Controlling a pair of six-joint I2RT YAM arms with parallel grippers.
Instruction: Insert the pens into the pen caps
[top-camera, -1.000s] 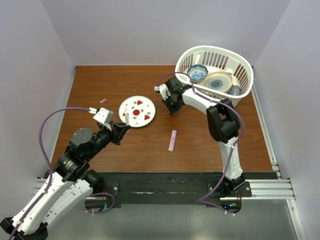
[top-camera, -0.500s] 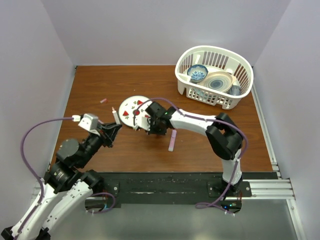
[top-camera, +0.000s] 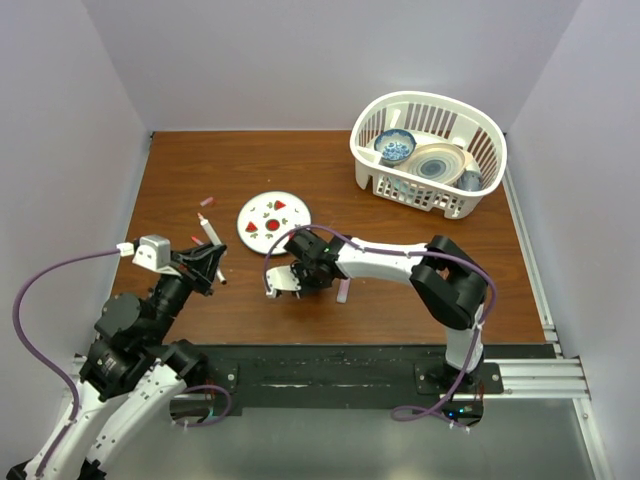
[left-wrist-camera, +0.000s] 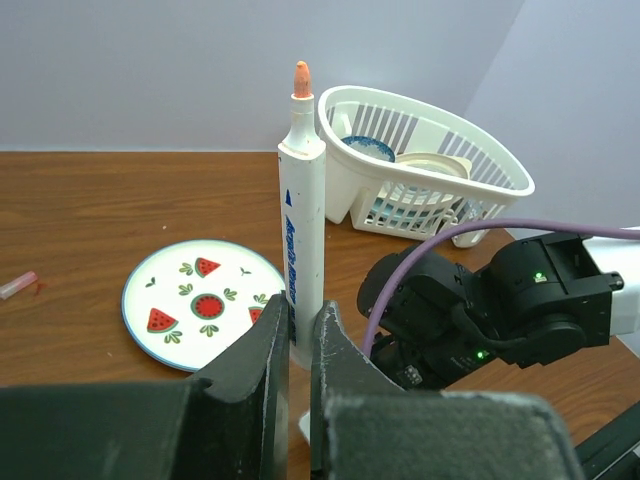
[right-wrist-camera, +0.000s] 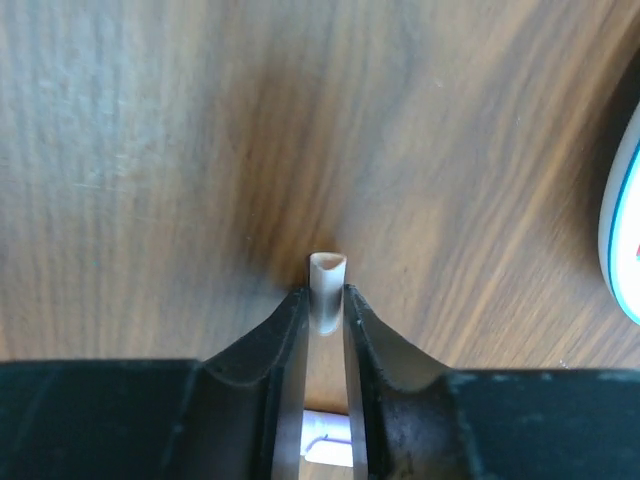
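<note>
My left gripper (left-wrist-camera: 300, 335) is shut on the lower barrel of a white pen (left-wrist-camera: 300, 220), which stands upright with its orange tip bare. From above, this pen (top-camera: 210, 238) slants over the table's left side in the left gripper (top-camera: 207, 262). My right gripper (right-wrist-camera: 326, 300) points down at the wood, and its jaws are opening at a small pale pen cap (right-wrist-camera: 326, 285), open end showing. The top view puts the right gripper (top-camera: 285, 285) just in front of the plate. A pale pink pen (top-camera: 343, 291) lies partly under the right arm. A small pink cap (top-camera: 207, 201) lies at the back left.
A white plate with watermelon prints (top-camera: 274, 222) lies left of centre, between the two grippers. At the back right corner stands a white basket (top-camera: 470, 200) holding bowls and a plate. The right arm (left-wrist-camera: 500, 310) stretches low across the table just right of the left gripper.
The right arm has swung from beside the basket across to the front of the plate and stayed low. The left arm has drawn back left and nearer, still holding the white pen.
</note>
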